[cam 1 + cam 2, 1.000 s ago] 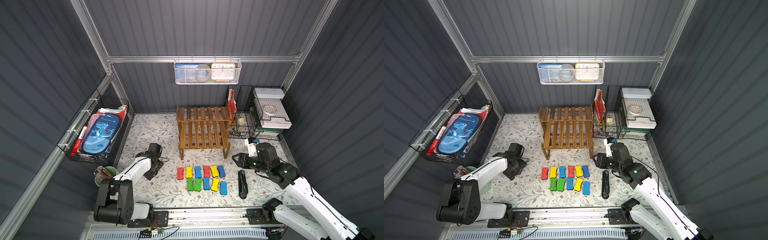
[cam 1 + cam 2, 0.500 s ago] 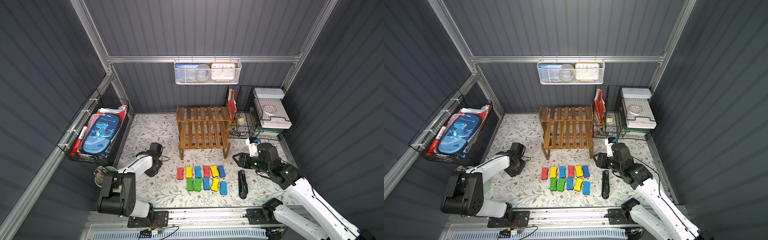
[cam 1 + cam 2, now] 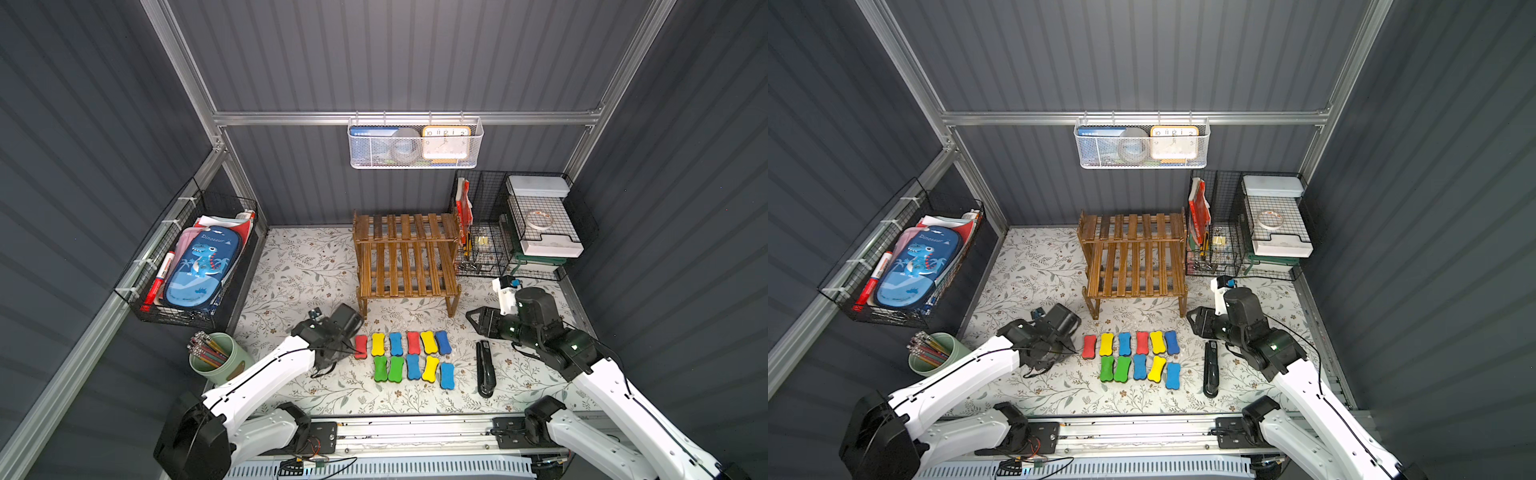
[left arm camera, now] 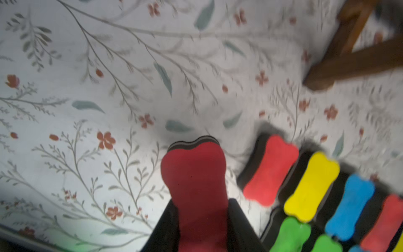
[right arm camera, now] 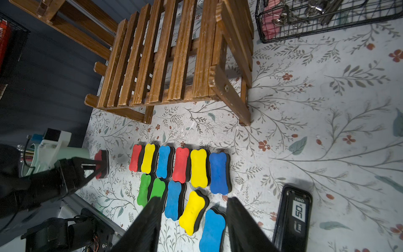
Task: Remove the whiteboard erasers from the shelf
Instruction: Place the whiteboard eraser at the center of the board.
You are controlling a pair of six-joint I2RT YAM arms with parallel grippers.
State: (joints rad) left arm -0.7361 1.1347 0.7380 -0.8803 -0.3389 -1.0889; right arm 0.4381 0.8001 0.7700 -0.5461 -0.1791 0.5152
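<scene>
Fingers (image 4: 239, 227) of the left arm are closed nearly all the way on a red eraser (image 4: 194, 181), pinching its two long edges near one end. Most of its length juts out past the tips. Its long axis runs straight out in line with the fingers, with the red face toward the wrist and the dark felt side away. It hangs low beside the end of the rows, but I cannot tell whether it touches the worktop (image 3: 299, 266).

The right arm's fingers (image 5: 150, 220) stand about half open with nothing between them, off to the right of the rows.

Eleven other erasers (image 3: 413, 343) lie on the worktop in two rows just in front of the shelf (image 3: 405, 257), whose slats look bare. They sit coloured side up and packed side by side. Their long axes run roughly parallel, from the shelf side toward the robot. A black stapler (image 3: 485, 370) lies near them, toward the right arm.

These look light, soft and squashy, so I'd expect the foam to give under a squeeze rather than slip or break. The narrow waist seems the best hold, since the wider ends would stop it sliding out. Tightly packed neighbours leave little room to get in.
</scene>
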